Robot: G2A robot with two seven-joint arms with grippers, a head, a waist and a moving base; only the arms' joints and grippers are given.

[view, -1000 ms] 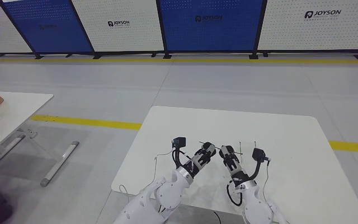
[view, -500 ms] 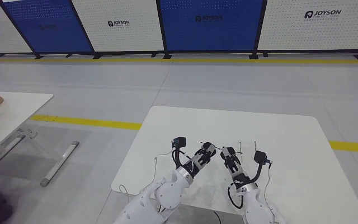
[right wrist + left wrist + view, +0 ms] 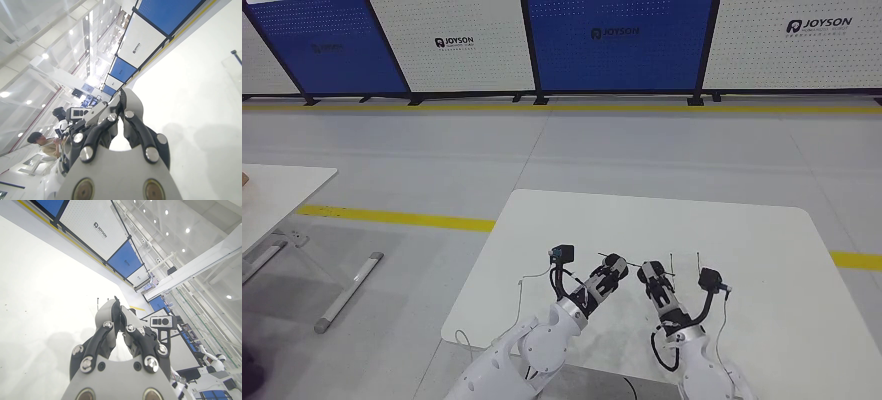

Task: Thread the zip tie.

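Left claw (image 3: pixel 119 303), right claw (image 3: pixel 121 94) both closed, contents unclear; zip tie (image 3: pixel 672 264) lower centre: probably light, springy, grab near head.

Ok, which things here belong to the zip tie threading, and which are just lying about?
Job: thin black zip ties; left claw and right claw, both shut, close by.
Lying about: neighbouring table; metal tube on the floor; blue and white partition panels.
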